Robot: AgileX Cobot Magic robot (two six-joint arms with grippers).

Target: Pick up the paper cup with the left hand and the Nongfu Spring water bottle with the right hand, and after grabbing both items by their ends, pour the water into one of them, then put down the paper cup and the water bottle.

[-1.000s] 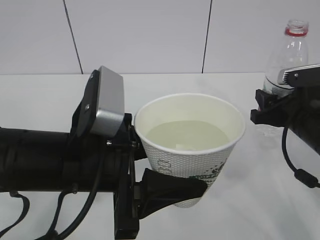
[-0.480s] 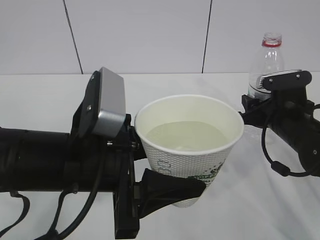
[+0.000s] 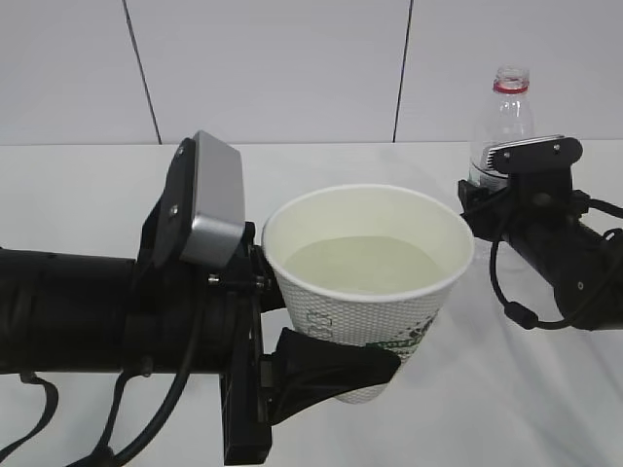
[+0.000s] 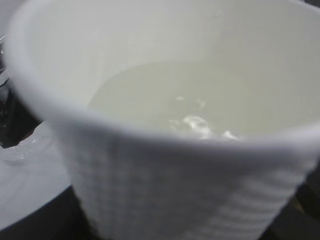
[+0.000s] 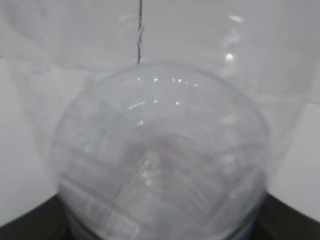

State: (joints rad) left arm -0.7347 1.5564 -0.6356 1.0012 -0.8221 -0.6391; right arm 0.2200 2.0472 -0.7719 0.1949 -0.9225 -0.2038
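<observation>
Water (image 3: 355, 265) fills the white tapered paper cup (image 3: 375, 311) clamped in the left hand (image 3: 326, 365); right of it, the right hand (image 3: 482, 199) apparently grips the upright clear ribbed plastic bottle (image 3: 498, 122).

The right hand (image 3: 474, 199) has moved leftward across the exterior view, from the right edge toward the middle; it now sits just beside the rim of the paper cup (image 3: 368, 292), where a second ago a clear gap lay between them; the Nongfu Spring water bottle (image 3: 499, 122) has come along in its grip, staying upright, its red neck ring shifting left and lower in the picture; more of the arm behind the hand, with its looping black cable (image 3: 511, 302), has come into view.
</observation>
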